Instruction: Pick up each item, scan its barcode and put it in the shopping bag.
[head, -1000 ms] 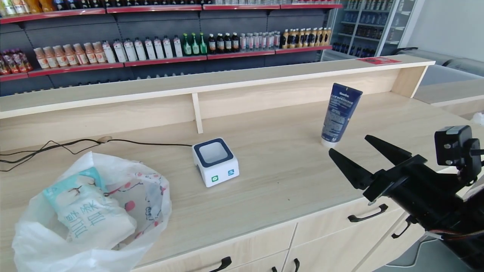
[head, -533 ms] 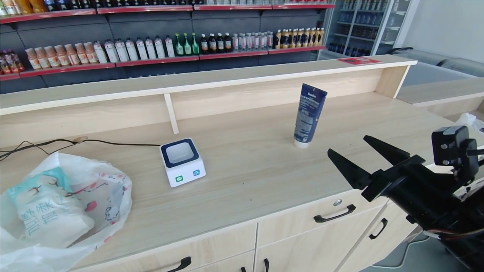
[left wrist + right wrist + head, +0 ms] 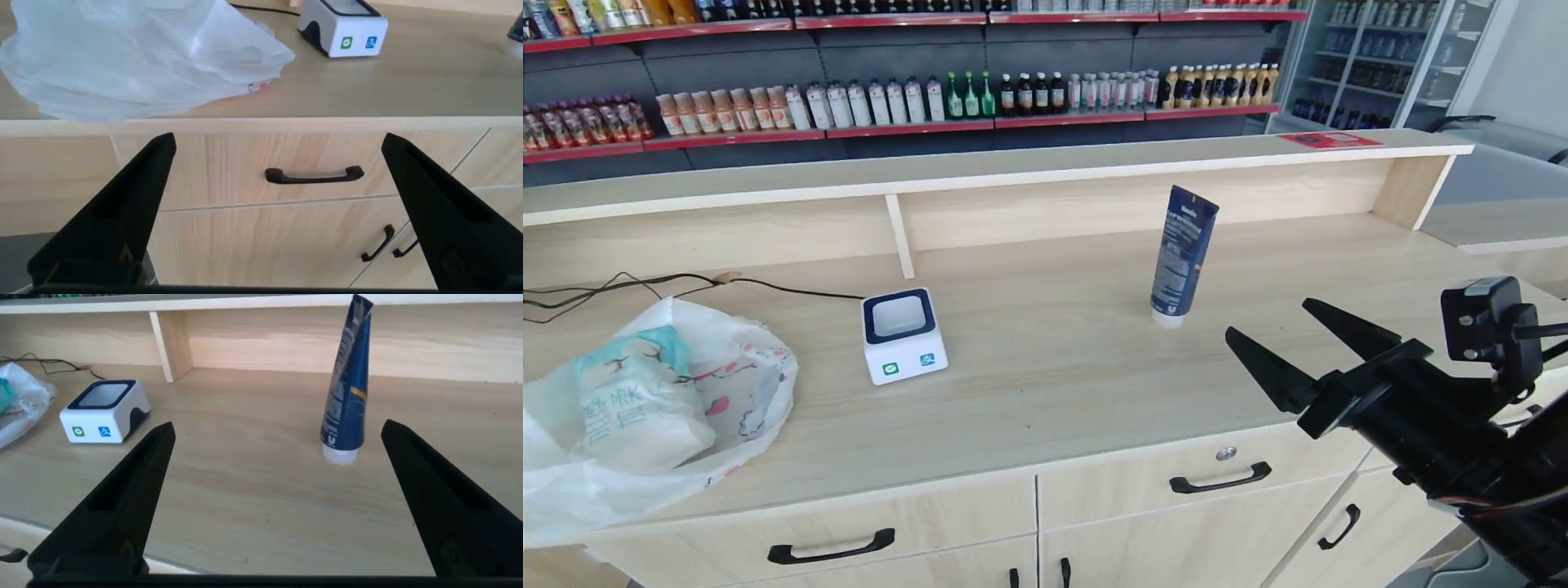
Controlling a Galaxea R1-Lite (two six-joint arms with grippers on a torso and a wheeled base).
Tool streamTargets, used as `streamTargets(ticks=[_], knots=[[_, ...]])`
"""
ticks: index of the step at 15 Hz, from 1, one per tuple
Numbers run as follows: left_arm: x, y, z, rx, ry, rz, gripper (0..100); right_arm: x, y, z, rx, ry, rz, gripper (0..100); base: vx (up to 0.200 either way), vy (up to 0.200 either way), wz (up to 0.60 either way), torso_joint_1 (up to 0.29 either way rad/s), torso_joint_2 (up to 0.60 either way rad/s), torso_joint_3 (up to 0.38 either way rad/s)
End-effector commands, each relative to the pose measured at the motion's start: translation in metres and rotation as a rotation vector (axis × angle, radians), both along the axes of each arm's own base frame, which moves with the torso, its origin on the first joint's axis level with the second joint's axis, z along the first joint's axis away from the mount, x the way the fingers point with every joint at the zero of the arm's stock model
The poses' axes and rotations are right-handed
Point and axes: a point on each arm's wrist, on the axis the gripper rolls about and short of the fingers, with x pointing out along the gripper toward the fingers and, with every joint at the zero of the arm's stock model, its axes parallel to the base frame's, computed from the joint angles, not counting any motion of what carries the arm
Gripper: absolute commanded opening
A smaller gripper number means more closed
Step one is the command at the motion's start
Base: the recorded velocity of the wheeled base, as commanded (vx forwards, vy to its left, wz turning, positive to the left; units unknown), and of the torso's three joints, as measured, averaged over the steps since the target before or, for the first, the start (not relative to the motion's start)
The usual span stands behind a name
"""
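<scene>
A dark blue tube (image 3: 1183, 251) stands upright on its white cap on the wooden counter (image 3: 1054, 384); it also shows as the tube (image 3: 346, 380) in the right wrist view. A white scanner (image 3: 903, 335) with a dark-rimmed window sits left of it, seen again as the scanner (image 3: 105, 410) and the scanner (image 3: 341, 30). The white shopping bag (image 3: 645, 408) lies at the counter's left end with a teal-and-white packet (image 3: 633, 396) inside. My right gripper (image 3: 1286, 347) hovers open near the counter's front edge, a little right of and nearer than the tube. My left gripper (image 3: 278, 212) is open, low in front of the drawers.
A black cable (image 3: 686, 286) runs from the scanner along the back left of the counter. A raised ledge (image 3: 1013, 167) with a divider (image 3: 899, 237) bounds the counter's far side. Drawers with black handles (image 3: 1219, 480) sit below. Shelves of bottles (image 3: 931, 98) stand behind.
The head camera has swung, shifting the whole scene; the bag, scanner and tube keep their places on the counter. The right gripper stays open in the same spot of the view.
</scene>
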Motion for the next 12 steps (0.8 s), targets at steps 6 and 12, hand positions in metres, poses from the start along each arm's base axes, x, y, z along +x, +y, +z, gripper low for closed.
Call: streamTargets(ticks=[6,12], knots=[[0.0000,0.0000,-0.0001,-0.001,0.001,0.000,100,0.0033,0.0017,-0.0026,-0.005,0.009,0.000,100,0.000,-0.200,0.30,0.002,0.00,0.001],[0.0001,0.0000,0.0000,0.001,0.002,0.000,100,0.0036,0.0019,-0.0056,-0.010,0.022,0.000,100,0.000,-0.200,0.00,0.002,0.00,0.002]])
